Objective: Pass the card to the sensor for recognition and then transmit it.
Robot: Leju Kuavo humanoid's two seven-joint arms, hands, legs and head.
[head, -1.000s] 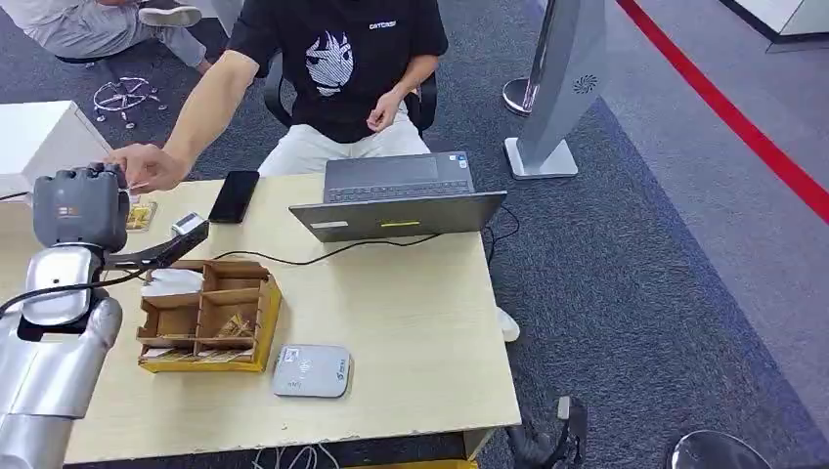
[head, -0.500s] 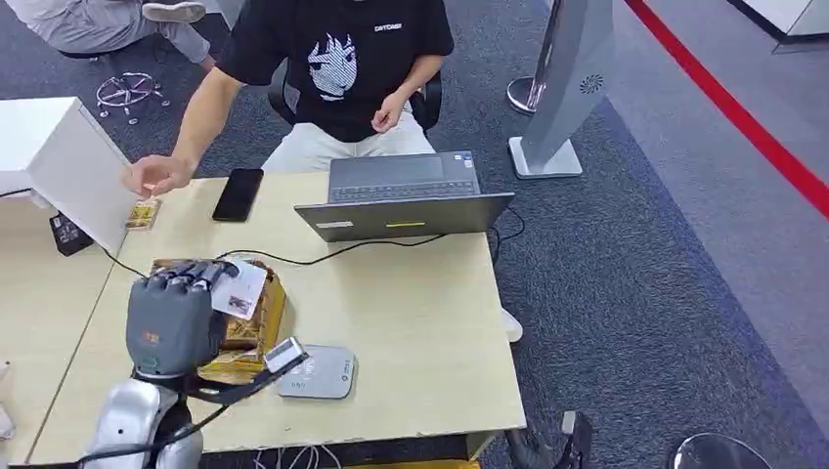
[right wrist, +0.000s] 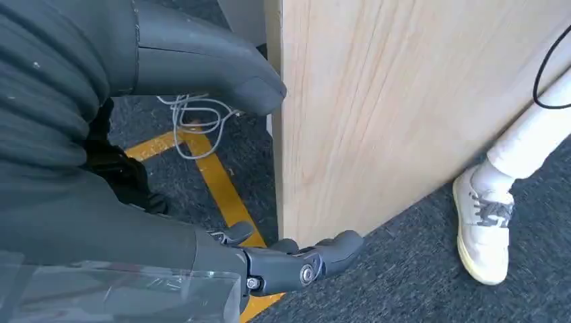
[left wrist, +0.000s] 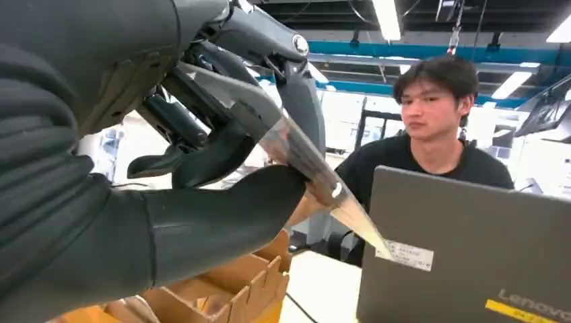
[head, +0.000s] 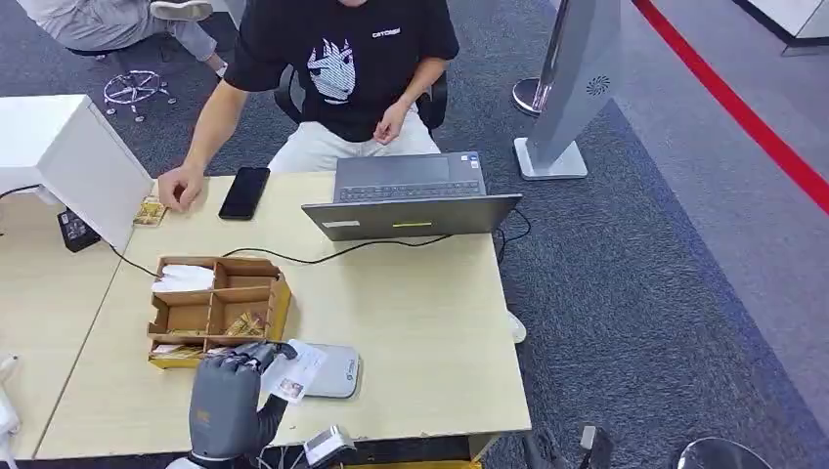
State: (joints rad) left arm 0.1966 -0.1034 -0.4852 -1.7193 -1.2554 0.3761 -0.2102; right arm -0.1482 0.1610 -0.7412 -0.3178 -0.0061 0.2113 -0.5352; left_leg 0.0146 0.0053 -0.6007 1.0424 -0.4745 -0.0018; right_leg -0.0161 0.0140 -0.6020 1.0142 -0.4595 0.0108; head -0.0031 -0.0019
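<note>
My left hand (head: 227, 399) is at the table's near edge and pinches a white card (head: 293, 371) in a clear sleeve. The card lies over the left part of the flat grey sensor (head: 340, 372); whether they touch I cannot tell. In the left wrist view the card (left wrist: 296, 153) is clamped between the thumb (left wrist: 222, 208) and the dark fingers, pointing toward the laptop's lid (left wrist: 471, 249). My right hand (right wrist: 135, 202) hangs below the tabletop beside the table's wooden side panel (right wrist: 377, 114), fingers apart and holding nothing.
A cardboard compartment box (head: 217, 308) stands just behind my left hand. A laptop (head: 411, 200) with its cable, a black phone (head: 244, 192) and a white box (head: 68, 156) are farther back. A seated person rests a hand (head: 179, 186) on the far edge.
My left hand has come down from the far left, past the cardboard box, to the near edge with the card over the sensor. The person's hand has lowered onto the table.
</note>
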